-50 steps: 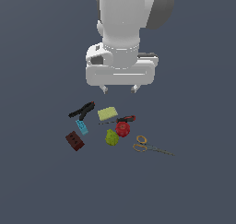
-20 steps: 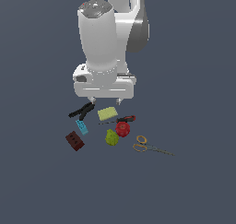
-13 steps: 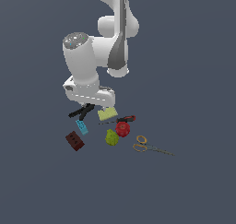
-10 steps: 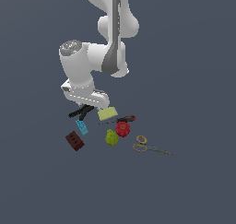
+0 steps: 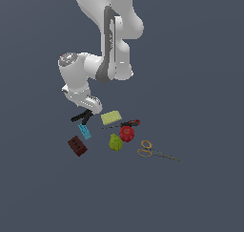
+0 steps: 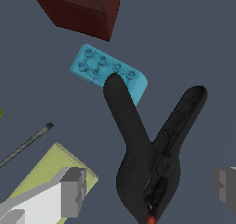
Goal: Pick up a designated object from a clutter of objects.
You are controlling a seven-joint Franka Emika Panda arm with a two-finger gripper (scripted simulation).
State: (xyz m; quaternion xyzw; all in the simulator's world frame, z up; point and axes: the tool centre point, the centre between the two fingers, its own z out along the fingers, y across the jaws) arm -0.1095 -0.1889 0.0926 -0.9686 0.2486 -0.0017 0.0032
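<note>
The designated object is a black clamp [image 6: 152, 158] with two forked handles and a red-orange tip [image 6: 150, 217]. It lies flat at the exterior view's left end of the clutter [image 5: 82, 116]. My gripper [image 6: 147, 188] is open and sits low over the clamp's pivot end. One finger [image 6: 69, 191] is on the sponge side and the other finger [image 6: 226, 184] is on the far side. Neither finger touches the clamp. In the exterior view the gripper [image 5: 88, 110] hangs just above the clamp.
A blue block [image 6: 108, 73] touches one clamp handle; a dark brown block [image 6: 78, 8] lies beyond it. A yellow-green sponge [image 5: 111, 117], red-handled screwdriver [image 5: 125, 124], red round piece [image 5: 127, 133], green lump [image 5: 115, 142] and gold-handled scissors [image 5: 152, 151] lie to the exterior view's right.
The arm has swung to the exterior view's left and come down from high above the clutter to just over the clamp. The objects have not moved.
</note>
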